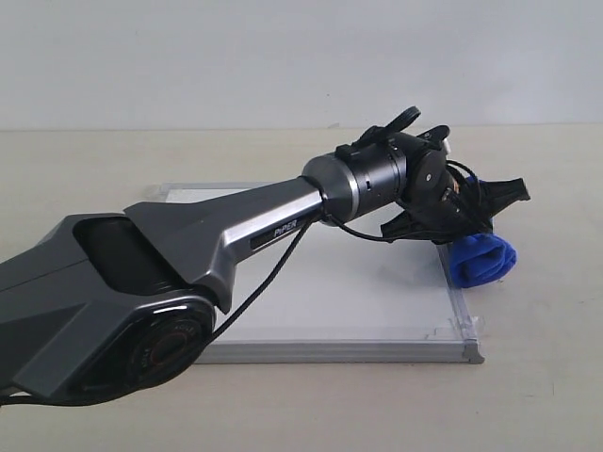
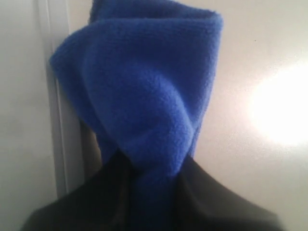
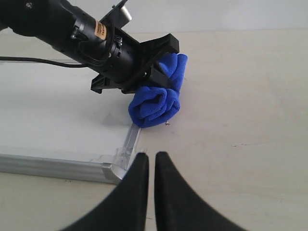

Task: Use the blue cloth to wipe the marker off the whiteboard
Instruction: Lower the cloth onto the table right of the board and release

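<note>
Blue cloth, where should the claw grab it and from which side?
Grip the blue cloth across the middle of its thick roll, coming down from above. It sits low at the right frame of the whiteboard, sides soft and near the surface, while the top bulge offers most to pinch. The left claw is shut on it there.

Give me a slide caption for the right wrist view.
The left hand grips the blue cloth at the whiteboard edge.
</note>
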Controlling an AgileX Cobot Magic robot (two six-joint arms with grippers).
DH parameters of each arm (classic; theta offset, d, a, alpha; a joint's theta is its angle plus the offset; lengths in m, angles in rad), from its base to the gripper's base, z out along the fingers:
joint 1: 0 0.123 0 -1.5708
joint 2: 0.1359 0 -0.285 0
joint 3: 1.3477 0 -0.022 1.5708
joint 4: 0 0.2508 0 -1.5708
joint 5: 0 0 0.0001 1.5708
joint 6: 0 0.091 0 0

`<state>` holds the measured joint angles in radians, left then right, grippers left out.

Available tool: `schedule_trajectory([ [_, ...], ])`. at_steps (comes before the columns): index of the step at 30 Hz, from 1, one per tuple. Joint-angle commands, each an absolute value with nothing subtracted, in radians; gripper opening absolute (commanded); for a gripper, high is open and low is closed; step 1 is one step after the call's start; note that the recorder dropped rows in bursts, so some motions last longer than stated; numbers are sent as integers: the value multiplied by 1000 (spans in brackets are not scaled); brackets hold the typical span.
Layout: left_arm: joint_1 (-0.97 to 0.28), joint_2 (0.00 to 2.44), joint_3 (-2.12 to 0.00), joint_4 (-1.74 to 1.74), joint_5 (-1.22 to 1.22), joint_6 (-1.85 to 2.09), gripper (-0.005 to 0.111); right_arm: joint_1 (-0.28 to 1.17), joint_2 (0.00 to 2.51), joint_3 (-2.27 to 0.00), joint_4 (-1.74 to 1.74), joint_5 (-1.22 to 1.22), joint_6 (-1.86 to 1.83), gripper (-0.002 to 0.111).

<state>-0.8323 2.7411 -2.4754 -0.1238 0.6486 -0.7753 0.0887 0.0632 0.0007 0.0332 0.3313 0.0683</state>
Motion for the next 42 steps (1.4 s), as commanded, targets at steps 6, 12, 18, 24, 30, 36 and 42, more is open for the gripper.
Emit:
schedule_trajectory([
  [6,-838,2746,-2483,-116,653,-815,4,90,62,0,30,321,69,1],
  [12,-838,2746,-2483,-116,676,-815,9,90,62,0,30,321,69,1],
  [18,-838,2746,-2483,-116,705,-784,56,90,62,0,30,321,69,1],
  [24,-838,2742,-2483,-116,739,-754,87,90,62,0,30,321,69,1],
  [30,-838,2717,-2483,-114,750,-731,88,90,62,0,30,321,69,1],
  [36,-834,2668,-2483,-67,826,-687,88,90,62,0,30,321,69,1],
  [42,-834,2623,-2483,78,950,-691,87,90,62,0,30,321,69,1],
])
